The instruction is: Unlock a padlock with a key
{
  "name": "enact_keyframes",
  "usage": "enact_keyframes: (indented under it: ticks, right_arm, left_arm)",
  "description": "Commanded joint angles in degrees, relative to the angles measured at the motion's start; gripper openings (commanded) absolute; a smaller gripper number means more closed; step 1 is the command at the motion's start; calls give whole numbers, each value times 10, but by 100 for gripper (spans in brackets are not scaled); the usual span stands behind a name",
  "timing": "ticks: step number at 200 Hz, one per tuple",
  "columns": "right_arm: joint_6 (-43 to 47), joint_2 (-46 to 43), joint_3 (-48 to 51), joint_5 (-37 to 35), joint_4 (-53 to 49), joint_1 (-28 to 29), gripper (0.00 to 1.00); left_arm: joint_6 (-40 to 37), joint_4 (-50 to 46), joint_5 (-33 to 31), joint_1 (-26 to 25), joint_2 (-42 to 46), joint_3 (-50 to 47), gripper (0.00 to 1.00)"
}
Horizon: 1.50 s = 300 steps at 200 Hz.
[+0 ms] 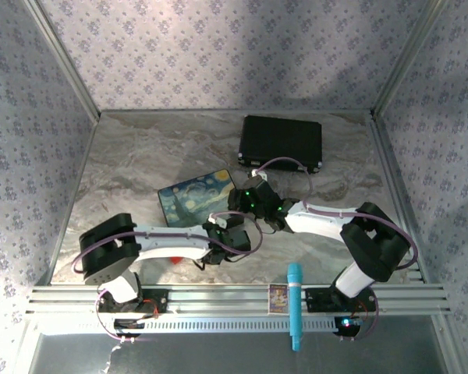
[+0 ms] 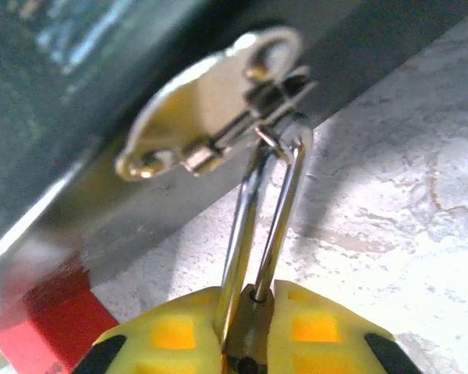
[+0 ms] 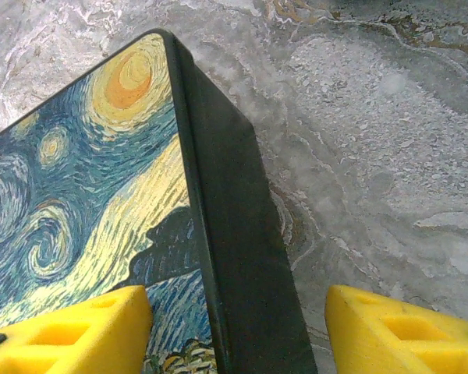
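L pincer (image 2: 246, 302) clenched on padlock (image 2: 279, 226) body, shackle (image 2: 243, 226) pointing straight ahead thru hasp (image 2: 210, 101) on box (image 3: 234, 234) side, so L arm nearer; R pincer (image 3: 238, 319) released, astride box edge.

You're looking at two arms bolted to the aluminium rail (image 1: 218, 298). The left arm (image 1: 168, 240) and the right arm (image 1: 327, 220) are both wearing white shells between chunky black joints, each trailing a greyish-purple cable. Up from the rail, green lights are glowing on the right arm's black wrist. On the left gripper (image 2: 248, 300), yellow fingers (image 2: 168, 335) are showing orange recesses and black patches. On the right gripper (image 3: 235, 312), they're showing blocky yellow with slotted hollows.
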<state>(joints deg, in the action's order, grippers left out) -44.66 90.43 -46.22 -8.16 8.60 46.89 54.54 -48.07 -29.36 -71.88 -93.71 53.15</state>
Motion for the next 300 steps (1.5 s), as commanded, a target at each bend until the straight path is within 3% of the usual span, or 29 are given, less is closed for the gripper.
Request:
enact_keyframes:
  ticks: [1, 45, 74, 112, 163, 176, 206, 226, 252, 300]
  right_arm:
    - [-1, 34, 32, 21, -99, 6, 62]
    - [2, 29, 30, 20, -108, 6, 62]
    - [4, 24, 29, 18, -115, 5, 62]
    - [4, 18, 30, 15, -116, 4, 62]
    - [3, 21, 31, 17, -114, 3, 62]
    - [3, 21, 32, 17, -113, 3, 62]
    - [0, 22, 32, 17, -111, 3, 62]
    - [0, 23, 31, 18, -111, 3, 62]
    - [1, 24, 33, 16, -111, 3, 62]
    - [1, 32, 32, 18, -110, 2, 62]
  left_arm:
    - [-2, -13, -32, 2, -15, 17, 5]
    - [27, -49, -34, -3, -84, 42, 4]
    - [24, -37, -32, -11, -75, 41, 18]
    - [22, -28, -14, -24, -43, 52, 25]
    - [33, -33, 2, -30, -34, 50, 18]
    - [42, -54, -12, -30, -38, 56, 11]
    - [53, -97, -34, -19, -63, 61, 7]
    - [48, -89, -30, -18, -69, 57, 9]
    - [43, -69, -13, -26, -64, 61, 22]
    - [40, -50, 13, -35, -46, 65, 24]
